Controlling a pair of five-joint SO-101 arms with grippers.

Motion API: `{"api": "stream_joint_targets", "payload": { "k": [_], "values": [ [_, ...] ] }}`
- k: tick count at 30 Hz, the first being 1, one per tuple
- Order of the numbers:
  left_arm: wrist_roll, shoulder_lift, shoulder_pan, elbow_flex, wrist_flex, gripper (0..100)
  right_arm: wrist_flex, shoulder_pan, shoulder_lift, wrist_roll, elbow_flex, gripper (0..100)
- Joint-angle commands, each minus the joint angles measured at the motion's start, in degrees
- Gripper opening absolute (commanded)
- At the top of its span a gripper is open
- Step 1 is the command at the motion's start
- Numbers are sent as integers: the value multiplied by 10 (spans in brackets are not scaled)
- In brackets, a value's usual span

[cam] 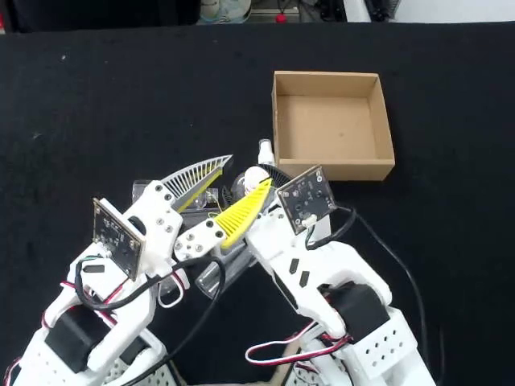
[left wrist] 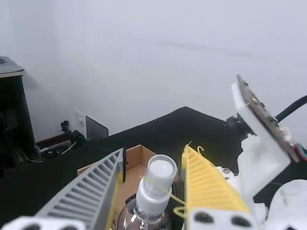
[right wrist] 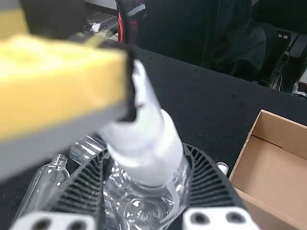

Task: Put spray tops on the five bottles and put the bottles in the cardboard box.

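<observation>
Bottle (right wrist: pixel 144 203), neck up, seems pinched in the right claw (right wrist: pixel 144 160); the left claw (left wrist: pixel 153 158) is spread either side of its spray top (left wrist: pixel 156 179), cardboard box (cam: pixel 334 170) just beyond.

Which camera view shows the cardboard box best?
The high view: it shows the whole box from above, open and empty. In the left wrist view a small part of the box shows and the rest is covered. In the right wrist view one end of the box shows at the picture's edge.
</observation>
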Motion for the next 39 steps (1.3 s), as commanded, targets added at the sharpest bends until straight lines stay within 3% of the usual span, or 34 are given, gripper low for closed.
{"api": "stream_joint_targets", "payload": {
  "k": [1,11,26,31,39],
  "values": [
    [-9,-6,3,-9,-3,192,1,-4,-8,0,-3,85],
    [-9,-8,-34,22,-4,192,1,-4,-8,0,-3,85],
    [-9,-7,-36,20,-5,192,2,-4,-8,0,-3,85],
    [-8,-6,-27,20,-52,192,2,-4,-8,0,-3,85],
    [-9,24,-14,24,-57,192,2,-4,-8,0,-3,85]
  ]
}}
